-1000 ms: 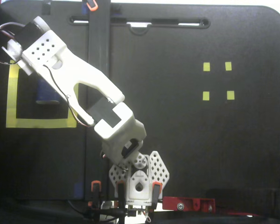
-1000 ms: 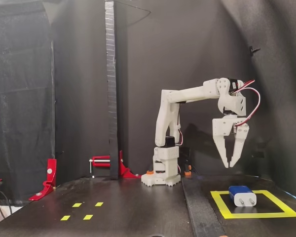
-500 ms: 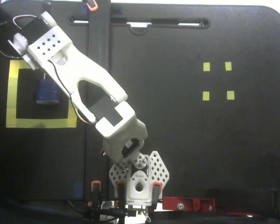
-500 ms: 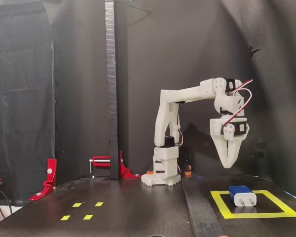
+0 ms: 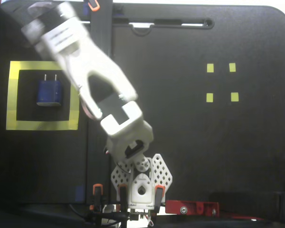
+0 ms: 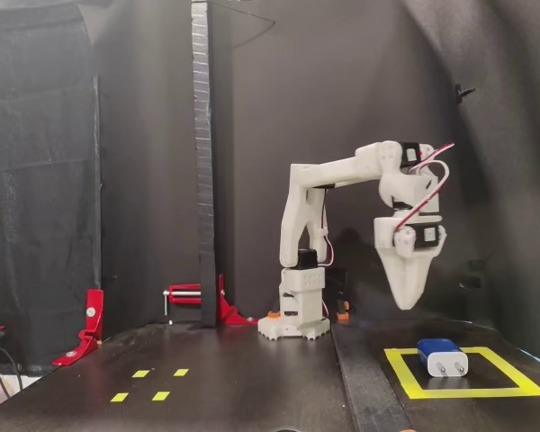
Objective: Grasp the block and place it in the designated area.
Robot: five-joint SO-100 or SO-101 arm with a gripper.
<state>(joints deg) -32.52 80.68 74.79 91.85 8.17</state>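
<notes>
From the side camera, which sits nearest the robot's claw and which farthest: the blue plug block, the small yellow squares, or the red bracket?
Measured from the gripper in a fixed view:
1. Blue block, just below, inside the yellow outline.
2. Small yellow squares, floor, left of the base.
3. Red bracket, far left.

I found no readable text, label, brand, number or sign anywhere in either fixed view; I could make out no lettering on any surface there.

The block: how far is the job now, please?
Done: the block lies inside the yellow tape square, prongs visible. In hand: nothing; the gripper hangs shut and empty above the table, apart from the block. Left: apparently only parking the arm.
</notes>
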